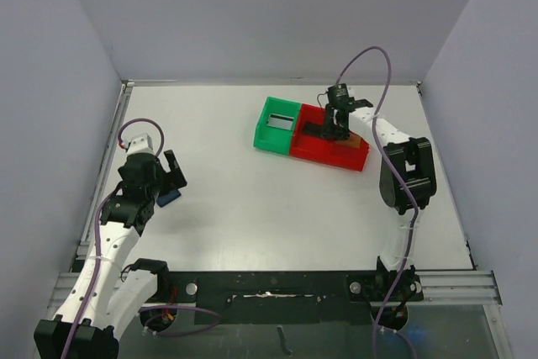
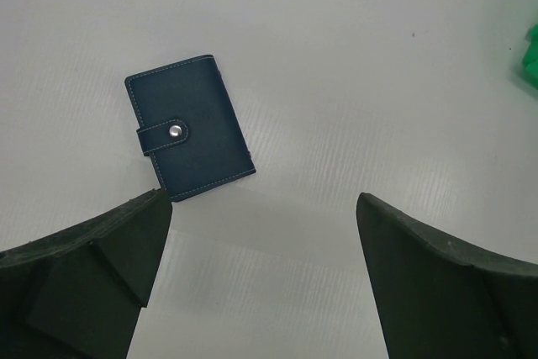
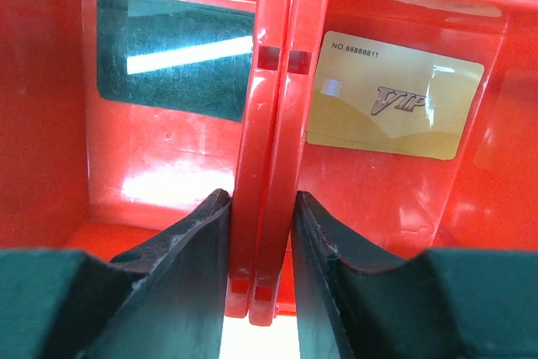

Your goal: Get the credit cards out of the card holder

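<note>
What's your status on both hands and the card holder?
Left hand open, over closed card holder. Right hand gripping red divider wall; gold card, dark card either side. Nothing blocking.

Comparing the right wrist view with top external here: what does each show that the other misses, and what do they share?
Only the right wrist view makes out the VIP print on the gold card in one red compartment; a dark card is in the next. Only the top view shows the green bin and the card holder on the table by the left arm. Both show the red bin and the right gripper, its fingers astride the bin's divider wall.
</note>
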{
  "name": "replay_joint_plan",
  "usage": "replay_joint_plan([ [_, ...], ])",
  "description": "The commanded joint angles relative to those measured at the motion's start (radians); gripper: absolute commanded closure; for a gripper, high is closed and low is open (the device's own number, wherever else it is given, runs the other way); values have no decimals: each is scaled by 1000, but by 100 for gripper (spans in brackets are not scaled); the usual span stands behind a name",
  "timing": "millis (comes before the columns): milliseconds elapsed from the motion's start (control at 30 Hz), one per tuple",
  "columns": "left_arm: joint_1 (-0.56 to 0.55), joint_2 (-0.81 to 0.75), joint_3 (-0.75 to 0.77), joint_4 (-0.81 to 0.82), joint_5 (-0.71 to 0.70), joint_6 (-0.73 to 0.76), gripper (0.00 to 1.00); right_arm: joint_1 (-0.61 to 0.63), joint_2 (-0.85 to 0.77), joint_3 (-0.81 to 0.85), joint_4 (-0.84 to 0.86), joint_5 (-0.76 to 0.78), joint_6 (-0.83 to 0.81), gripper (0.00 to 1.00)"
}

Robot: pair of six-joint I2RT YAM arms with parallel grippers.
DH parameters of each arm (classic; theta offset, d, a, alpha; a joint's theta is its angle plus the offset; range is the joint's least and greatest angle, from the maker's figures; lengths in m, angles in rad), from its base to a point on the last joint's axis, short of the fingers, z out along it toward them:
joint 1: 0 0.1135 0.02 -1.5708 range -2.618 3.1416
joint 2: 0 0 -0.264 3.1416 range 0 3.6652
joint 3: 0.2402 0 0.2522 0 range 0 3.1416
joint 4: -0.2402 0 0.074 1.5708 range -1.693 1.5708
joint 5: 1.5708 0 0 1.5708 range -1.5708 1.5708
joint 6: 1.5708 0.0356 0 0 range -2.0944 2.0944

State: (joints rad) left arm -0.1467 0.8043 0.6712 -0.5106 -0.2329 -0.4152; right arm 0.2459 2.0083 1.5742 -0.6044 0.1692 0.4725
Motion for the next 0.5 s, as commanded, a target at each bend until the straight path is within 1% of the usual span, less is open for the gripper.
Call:
replay_joint_plan([
  [0, 7, -3, 15, 55, -14, -5, 5, 78, -56, -8, 2, 3, -23, 78],
  [300, 7, -6, 14, 53, -17, -8, 5, 201, -53, -16, -21, 29, -23, 78],
  [467, 7, 2, 14, 52, -19, -12, 5, 243, -69, -30, -19, 44, -42, 78],
])
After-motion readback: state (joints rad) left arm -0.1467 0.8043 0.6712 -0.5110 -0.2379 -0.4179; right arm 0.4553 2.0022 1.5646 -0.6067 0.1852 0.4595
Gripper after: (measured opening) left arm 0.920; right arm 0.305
